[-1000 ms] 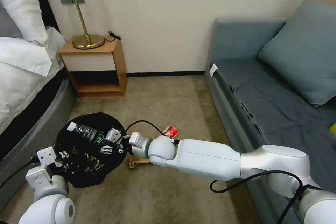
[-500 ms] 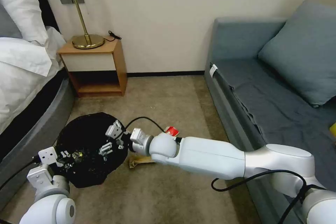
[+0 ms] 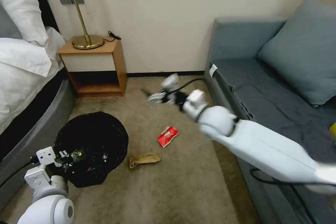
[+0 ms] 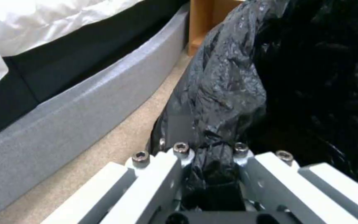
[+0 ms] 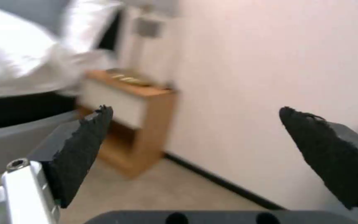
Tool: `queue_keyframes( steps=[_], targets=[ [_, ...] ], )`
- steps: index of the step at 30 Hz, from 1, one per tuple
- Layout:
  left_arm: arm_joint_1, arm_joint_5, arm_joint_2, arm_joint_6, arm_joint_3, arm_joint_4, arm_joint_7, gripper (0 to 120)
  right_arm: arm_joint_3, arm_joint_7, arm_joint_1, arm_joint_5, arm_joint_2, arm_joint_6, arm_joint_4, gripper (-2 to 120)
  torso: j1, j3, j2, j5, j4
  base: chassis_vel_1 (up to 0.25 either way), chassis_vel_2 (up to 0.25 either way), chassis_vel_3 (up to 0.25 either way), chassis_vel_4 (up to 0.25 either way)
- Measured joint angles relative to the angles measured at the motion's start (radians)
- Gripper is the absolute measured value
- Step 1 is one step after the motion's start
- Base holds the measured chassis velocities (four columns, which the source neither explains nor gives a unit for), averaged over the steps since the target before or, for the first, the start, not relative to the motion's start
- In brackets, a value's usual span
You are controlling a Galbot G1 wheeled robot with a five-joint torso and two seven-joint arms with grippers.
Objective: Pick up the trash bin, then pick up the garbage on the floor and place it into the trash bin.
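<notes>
Beige carpet runs between bed, nightstand and sofa. I see my left pincer pinching the trash bin rim; glinting scraps lie inside. Red snack packet and brown paper bag lie beside it; my right pincer hangs spread, empty.

**Colours and patterns recorded**

Trash bin: lined in crinkly glossy black, flecked with gold and white inside. Just beside the bin, a crumpled brown paper bag; farther from it, a red snack packet with white print. Carpet: plain beige.
</notes>
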Motion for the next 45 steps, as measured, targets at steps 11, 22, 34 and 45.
queue_keyframes(
  steps=[11, 22, 34, 45],
  targets=[
    [0.003, 0.004, 0.0, 0.0, 0.017, -0.004, 0.002, 3, 0.469, 0.105, -0.495, -0.112, 0.032, 0.023, 0.256, 100, 0.0, 0.0, 0.0, -0.0005, -0.0002, 0.0, 0.0, 0.0, 0.0],
    [0.007, 0.002, 0.0, -0.002, 0.015, -0.01, 0.005, 3, 0.492, 0.089, -0.766, -0.276, 0.218, 0.1, 0.301, 100, 0.0, 0.0, 0.0, -0.0007, 0.0001, 0.0, 0.0, 0.0, 0.0],
    [-0.001, -0.002, 0.0, -0.005, 0.007, -0.004, 0.008, 3, 0.422, -0.036, -0.819, -0.448, 0.397, 0.26, 0.205, 100, 0.0, 0.0, 0.0, -0.0006, 0.0002, 0.0, 0.0, 0.0, 0.0],
    [-0.009, -0.012, 0.0, -0.009, -0.008, 0.008, 0.008, 3, 0.408, -0.056, -0.81, -0.448, 0.391, 0.288, 0.176, 100, 0.0, 0.0, 0.0, -0.0006, 0.0001, 0.0, 0.0, 0.0, 0.0]
  ],
)
